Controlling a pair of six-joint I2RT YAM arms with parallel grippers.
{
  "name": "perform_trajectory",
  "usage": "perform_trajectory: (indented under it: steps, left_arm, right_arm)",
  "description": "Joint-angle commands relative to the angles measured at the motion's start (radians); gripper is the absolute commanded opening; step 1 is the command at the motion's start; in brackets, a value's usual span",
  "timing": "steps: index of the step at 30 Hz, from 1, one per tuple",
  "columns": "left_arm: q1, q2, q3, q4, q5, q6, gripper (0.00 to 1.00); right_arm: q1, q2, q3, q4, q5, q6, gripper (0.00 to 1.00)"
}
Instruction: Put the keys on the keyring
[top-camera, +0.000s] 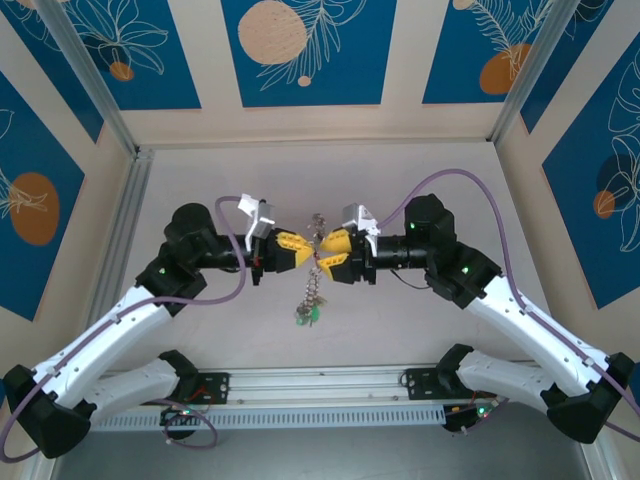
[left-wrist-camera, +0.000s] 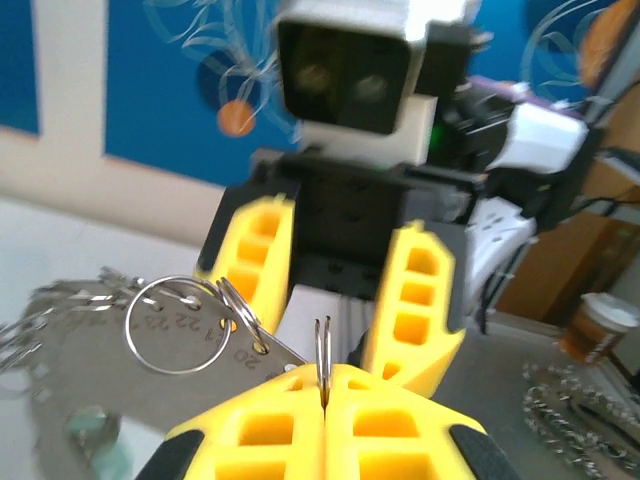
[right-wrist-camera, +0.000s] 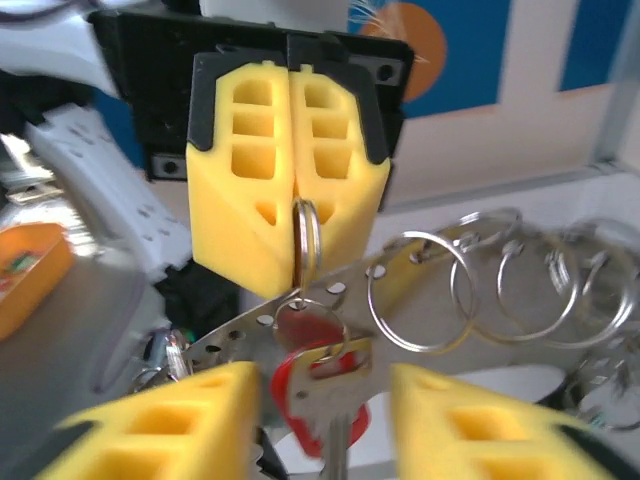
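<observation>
My left gripper (top-camera: 300, 250) and right gripper (top-camera: 335, 255) meet tip to tip above the middle of the table. The left gripper (left-wrist-camera: 323, 400) is shut on a small silver keyring (left-wrist-camera: 322, 350), seen edge-on. That keyring (right-wrist-camera: 305, 235) passes through a perforated metal strip (right-wrist-camera: 420, 265) that carries several more split rings. A key with a red head (right-wrist-camera: 325, 395) hangs from a smaller ring below it, between the fingers of the open right gripper (right-wrist-camera: 325, 425) and not clamped. More keys (top-camera: 312, 290) dangle below the grippers, ending in a green tag (top-camera: 305, 316).
The strip bears numbered holes (left-wrist-camera: 215, 335) and a large loose ring (left-wrist-camera: 180, 325). A heap of metal rings (left-wrist-camera: 575, 410) lies on a grey surface beyond the table, beside a paper cup (left-wrist-camera: 598, 330). An aluminium rail (top-camera: 320, 385) runs along the near edge, and walls enclose the table.
</observation>
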Motion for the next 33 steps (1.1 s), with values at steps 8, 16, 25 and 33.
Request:
perform_trajectory:
  steps: [8, 16, 25, 33]
  left_arm:
    - [0.029, 0.131, 0.059, -0.373, -0.38, 0.148, 0.0]
    - [0.047, 0.402, 0.071, -0.314, -0.534, 0.145, 0.0]
    - [0.043, 0.703, 0.142, -0.125, -0.498, 0.078, 0.0]
    - [0.04, 0.928, 0.261, -0.088, -0.491, 0.032, 0.0]
  right_arm:
    - [-0.061, -0.011, -0.154, -0.133, 0.467, 0.154, 0.77]
    - [-0.172, -0.084, -0.216, -0.089, 0.456, 0.196, 0.99]
    - [-0.291, -0.2, -0.32, -0.021, 0.509, 0.233, 0.99]
    - [-0.439, -0.241, -0.386, 0.027, 0.495, 0.277, 0.99]
